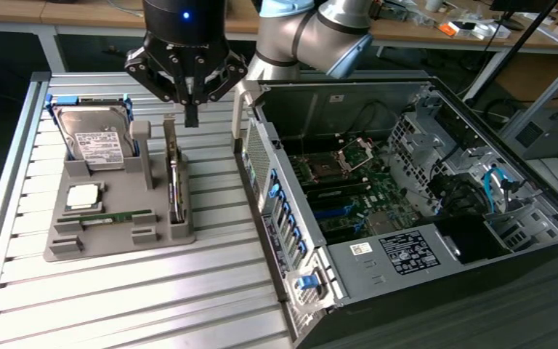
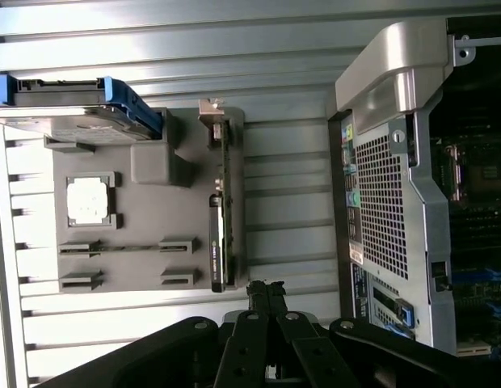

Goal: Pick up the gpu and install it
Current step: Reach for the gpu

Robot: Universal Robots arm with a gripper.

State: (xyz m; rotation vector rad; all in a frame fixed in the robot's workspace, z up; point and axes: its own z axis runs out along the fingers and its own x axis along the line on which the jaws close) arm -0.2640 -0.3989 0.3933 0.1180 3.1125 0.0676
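1. GPU (image 1: 174, 178) — it is stood on its long edge in a slot of the grey holder tray (image 1: 128, 195), on the side nearest the open computer case (image 1: 405, 218).
2. Gripper (image 1: 191, 116) is held above the tray, near the card but clear of it — its fingers are pressed together and nothing is gripped.
3. A hard drive (image 1: 95, 138) is propped in the same tray, to the exterior view's left of the card.

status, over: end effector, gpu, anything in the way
End effector shut, empty, hovering above the gray holder. Gpu on edge in its slot, untouched. Nothing between them; open computer case beside the holder.
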